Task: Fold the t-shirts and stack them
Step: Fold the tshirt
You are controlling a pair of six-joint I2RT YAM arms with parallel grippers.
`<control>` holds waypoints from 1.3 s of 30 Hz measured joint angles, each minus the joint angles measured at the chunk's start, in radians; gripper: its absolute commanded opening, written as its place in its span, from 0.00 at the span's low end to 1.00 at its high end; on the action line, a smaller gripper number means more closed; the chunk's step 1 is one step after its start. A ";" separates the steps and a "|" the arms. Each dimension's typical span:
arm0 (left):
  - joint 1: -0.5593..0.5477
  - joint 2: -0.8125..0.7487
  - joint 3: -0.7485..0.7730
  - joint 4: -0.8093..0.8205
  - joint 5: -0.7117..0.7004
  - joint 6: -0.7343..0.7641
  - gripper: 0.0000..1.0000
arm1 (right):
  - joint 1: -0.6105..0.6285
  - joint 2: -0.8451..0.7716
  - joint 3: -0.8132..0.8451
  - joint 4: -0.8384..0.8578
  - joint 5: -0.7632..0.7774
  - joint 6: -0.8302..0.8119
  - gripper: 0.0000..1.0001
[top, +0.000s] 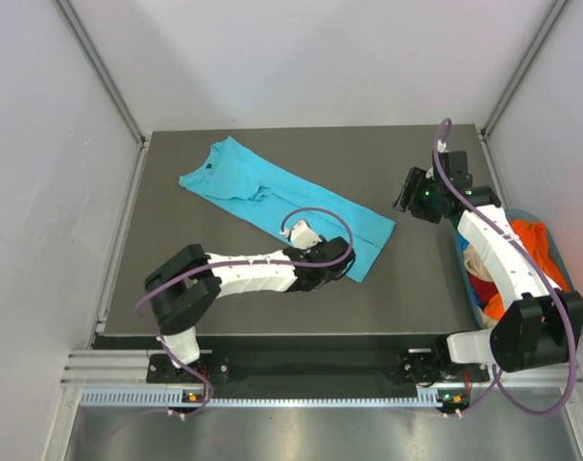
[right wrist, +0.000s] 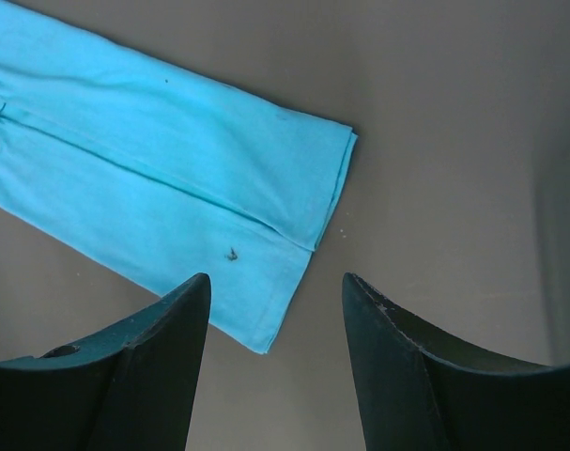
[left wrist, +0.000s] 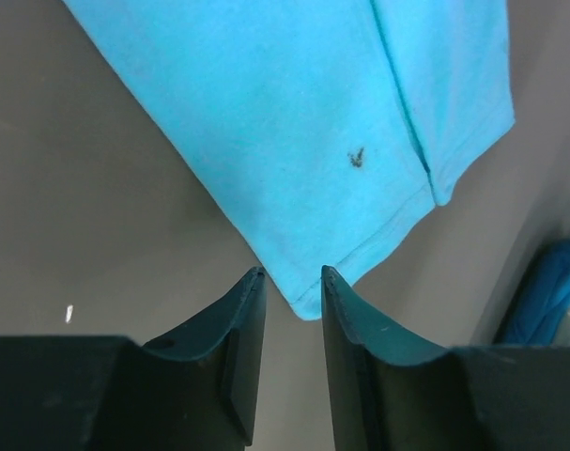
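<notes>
Fingers (left wrist: 239, 329) of my left gripper (left wrist: 292, 274) stand slightly apart, gripping nothing I can see. A hem corner of the turquoise t-shirt (left wrist: 294, 122) lies at their gap. My right gripper (right wrist: 275, 282) hangs spread wide over the table (right wrist: 454, 141), where the shirt lies flat, folded lengthwise.

We find bare table (top: 176, 221) open at 9 o'clock, turquoise t-shirt (top: 272, 197) slanting across centre, left arm (top: 253, 272) over 7 to 8 o'clock, basket (top: 558, 252) blocking 3 to 4 o'clock.
</notes>
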 measured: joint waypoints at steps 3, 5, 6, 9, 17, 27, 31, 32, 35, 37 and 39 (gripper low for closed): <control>-0.002 0.033 0.002 0.014 0.002 -0.033 0.33 | -0.007 -0.011 0.008 -0.019 0.015 0.001 0.58; -0.002 0.046 0.003 0.017 0.003 -0.051 0.33 | -0.011 -0.017 0.012 -0.028 0.022 0.001 0.59; -0.002 0.050 0.003 0.019 0.004 -0.059 0.33 | -0.012 -0.019 0.012 -0.029 0.026 0.001 0.59; -0.002 0.066 0.005 0.035 0.009 -0.079 0.33 | -0.018 -0.024 0.013 -0.036 0.031 0.000 0.59; -0.019 0.139 0.047 0.043 0.045 -0.095 0.32 | -0.029 -0.024 0.013 -0.046 0.036 0.000 0.59; -0.055 0.185 0.146 -0.031 0.039 -0.112 0.32 | -0.044 -0.024 0.013 -0.046 0.037 -0.002 0.59; -0.064 0.197 0.175 -0.043 0.033 -0.120 0.30 | -0.045 -0.024 0.012 -0.046 0.036 -0.002 0.59; -0.065 0.201 0.177 -0.047 0.033 -0.121 0.30 | -0.045 -0.024 0.012 -0.046 0.036 -0.002 0.59; -0.066 0.216 0.179 -0.054 0.034 -0.124 0.29 | -0.049 -0.024 0.012 -0.046 0.036 -0.002 0.59; -0.067 0.226 0.179 -0.061 0.034 -0.128 0.30 | -0.053 -0.024 0.011 -0.046 0.036 -0.002 0.59; -0.068 0.227 0.185 -0.071 0.032 -0.132 0.30 | -0.056 -0.024 0.011 -0.046 0.036 -0.002 0.59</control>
